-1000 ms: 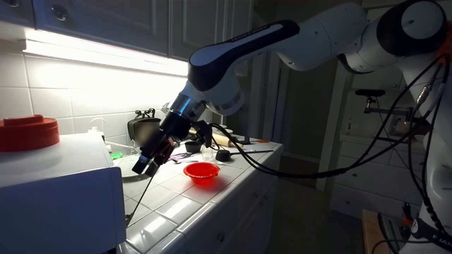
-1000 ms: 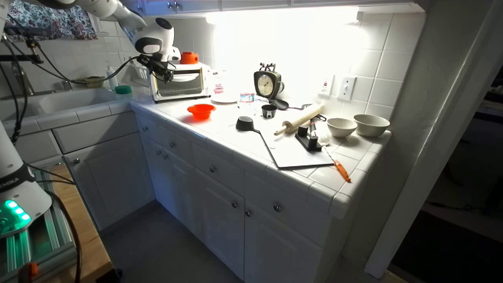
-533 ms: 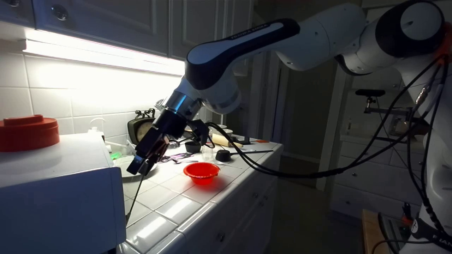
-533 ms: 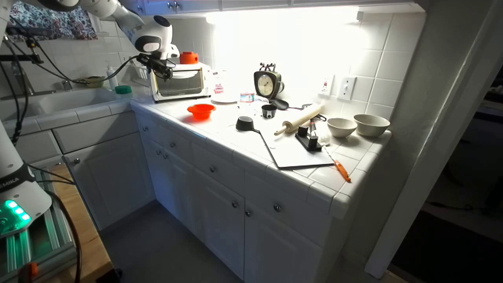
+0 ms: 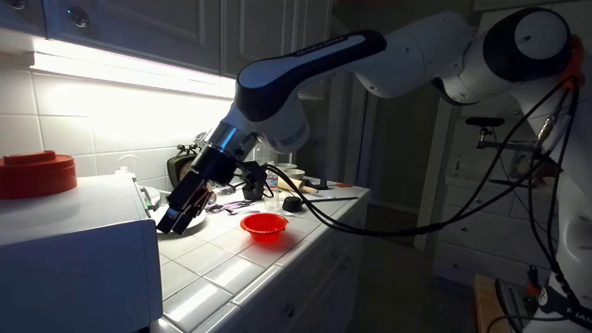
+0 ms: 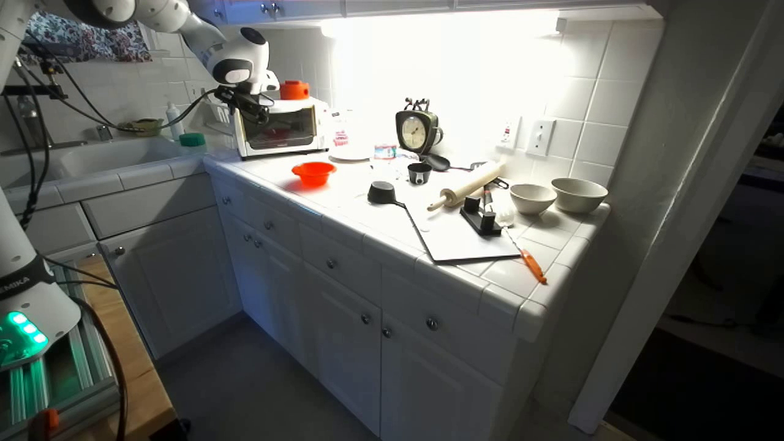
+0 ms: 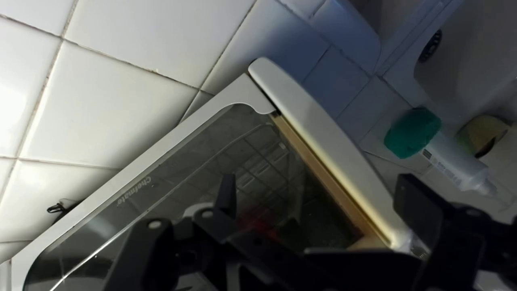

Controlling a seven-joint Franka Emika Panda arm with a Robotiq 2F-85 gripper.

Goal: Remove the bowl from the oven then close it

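The bowl [image 5: 264, 227] is seen upright on the counter [image 5: 217, 255], apart from the oven [image 5: 78, 277], so removal reads as done. The oven door [image 7: 185, 178] looks raised, seated or nearly so; the step in hand is judged to be the final push. The gripper [image 7: 319, 194] is positioned at the door's upper part, jaws spread wide, nothing seen gripped.

Force is best applied near the middle of the upper edge, square to the front, slowly. Push is best stopped at first firm resistance, else the oven may be slid back and the red tub [image 5: 38, 175] on top jolted. Straight back-out advised, so nothing gets hooked.

Upper edge is masked by the gripper in the wrist view; contact and full seating can't be confirmed. A red smear [image 7: 258, 219] in the door could be reflection or contents, unclear. In an exterior view, the oven is cut off at left and the plate [image 5: 199, 221] is partly blocked.
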